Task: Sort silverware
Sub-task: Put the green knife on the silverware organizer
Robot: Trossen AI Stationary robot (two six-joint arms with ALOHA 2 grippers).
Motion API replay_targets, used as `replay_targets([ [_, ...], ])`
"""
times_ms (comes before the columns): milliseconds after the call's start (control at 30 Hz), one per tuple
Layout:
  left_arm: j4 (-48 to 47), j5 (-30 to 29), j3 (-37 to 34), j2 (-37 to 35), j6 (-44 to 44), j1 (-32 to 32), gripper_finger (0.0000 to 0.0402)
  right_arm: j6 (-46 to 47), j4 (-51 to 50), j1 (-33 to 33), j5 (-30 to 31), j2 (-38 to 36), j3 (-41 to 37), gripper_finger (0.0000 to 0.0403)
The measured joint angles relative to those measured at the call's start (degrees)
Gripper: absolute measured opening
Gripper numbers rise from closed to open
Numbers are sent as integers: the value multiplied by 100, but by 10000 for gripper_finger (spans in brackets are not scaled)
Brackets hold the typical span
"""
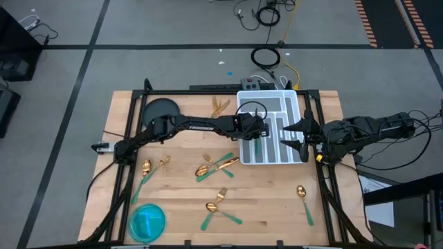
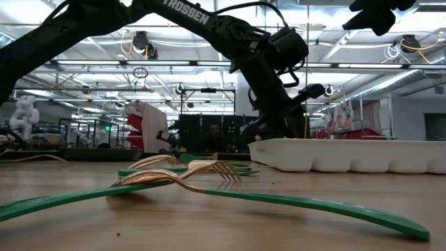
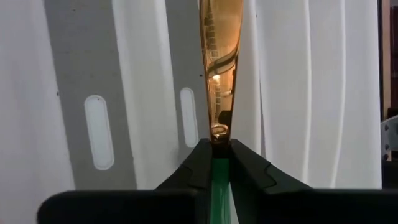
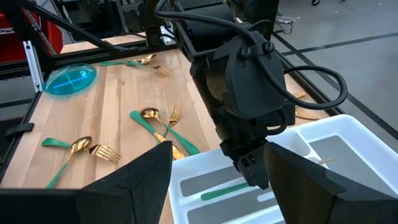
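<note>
A gold-bladed, green-handled knife is clamped by the left gripper over the white compartmented tray (handle mostly hidden); the right gripper is held apart nearby.

Pale, smooth-planked wooden table, matt; white compartmented plastic tray at its 2 o'clock, smooth with a soft sheen; polished gold metal cutlery with glossy green plastic handles, mirror-bright; translucent blue plastic dish at 7 o'clock, glossy; matt black left gripper.

Under me sits the wooden table. I see a white compartmented tray toward its far right, a dark round plate at far left, and a blue dish at its near-left corner.
</note>
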Motion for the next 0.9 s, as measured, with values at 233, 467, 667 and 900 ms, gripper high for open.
replay_targets([
  [233,1,0,0,0,0,0,53,0,-1,0,0,2,0,247],
  [467,33,71,0,0,5,0,55,0,-3,0,-1,1,0,247],
  [667,223,168,0,-2,148,0,56,0,-3,0,-2,0,0,247],
  [900,290,225,0,-2,297,0,57,0,-1,0,-4,1,0,247],
])
